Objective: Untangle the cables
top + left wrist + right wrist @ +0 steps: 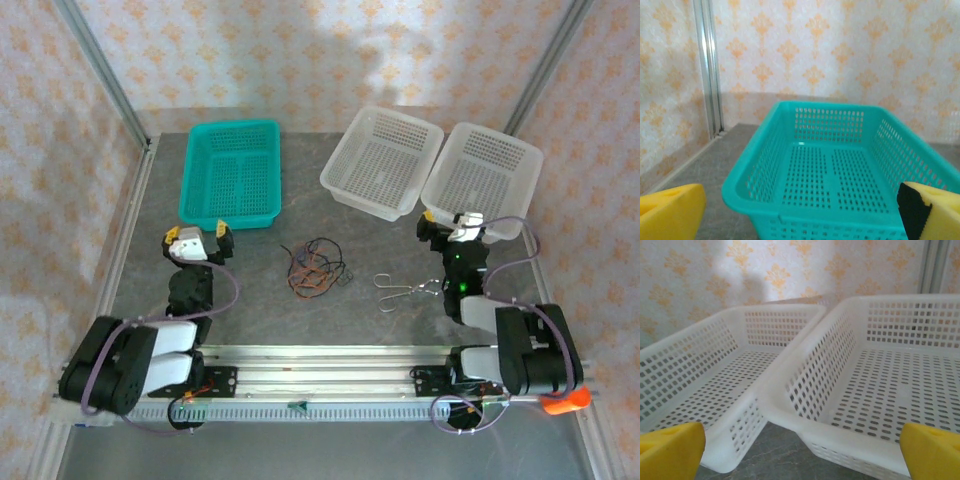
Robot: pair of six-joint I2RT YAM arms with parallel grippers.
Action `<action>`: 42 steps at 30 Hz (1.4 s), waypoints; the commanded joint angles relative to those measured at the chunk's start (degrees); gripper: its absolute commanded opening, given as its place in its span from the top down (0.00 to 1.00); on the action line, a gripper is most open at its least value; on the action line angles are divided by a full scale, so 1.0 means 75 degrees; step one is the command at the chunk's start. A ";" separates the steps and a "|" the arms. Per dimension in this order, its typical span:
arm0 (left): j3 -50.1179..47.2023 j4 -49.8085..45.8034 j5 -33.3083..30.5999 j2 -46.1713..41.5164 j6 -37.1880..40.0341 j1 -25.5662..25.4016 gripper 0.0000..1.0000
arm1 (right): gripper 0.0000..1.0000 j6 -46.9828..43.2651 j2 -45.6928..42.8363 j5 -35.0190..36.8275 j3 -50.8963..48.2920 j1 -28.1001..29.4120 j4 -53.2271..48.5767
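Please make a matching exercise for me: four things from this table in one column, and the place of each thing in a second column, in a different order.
Things:
1. cables
2. teal basket
3. silver clip
4. rightmost white basket

Places:
A. far left part of the table
B. middle of the table, in a tangle
C. far right corner
D. just right of the tangle, lying apart from it

Pairs: 1-B, 2-A, 3-D, 4-C
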 commanded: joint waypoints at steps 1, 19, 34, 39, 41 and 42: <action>0.0183 -0.1597 -0.0467 -0.0885 -0.0301 -0.0089 0.01 | 0.00 -0.0033 -0.0532 -0.0152 0.0015 0.0056 -0.0794; 0.2712 -0.9231 -0.2174 -0.4319 -0.4248 -0.0093 0.01 | 0.00 0.2809 -0.3289 0.0494 0.1509 0.0055 -0.5185; 0.6207 -1.2265 -0.0425 -0.1042 -0.4675 -0.1152 0.01 | 0.02 0.3610 -0.1854 0.0094 0.4308 0.0413 -0.9080; 0.6767 -1.2452 -0.0468 -0.0428 -0.4819 -0.2107 0.01 | 0.06 0.3133 -0.0815 0.0338 0.5298 0.1116 -1.0372; 0.7003 -1.2564 -0.0408 -0.0085 -0.4818 -0.2401 0.01 | 0.08 0.3061 -0.0534 0.0537 0.5552 0.1371 -1.0713; 0.7074 -1.2568 -0.0261 0.0036 -0.4787 -0.2459 0.01 | 0.08 0.3099 -0.0331 0.0667 0.5677 0.1446 -1.0876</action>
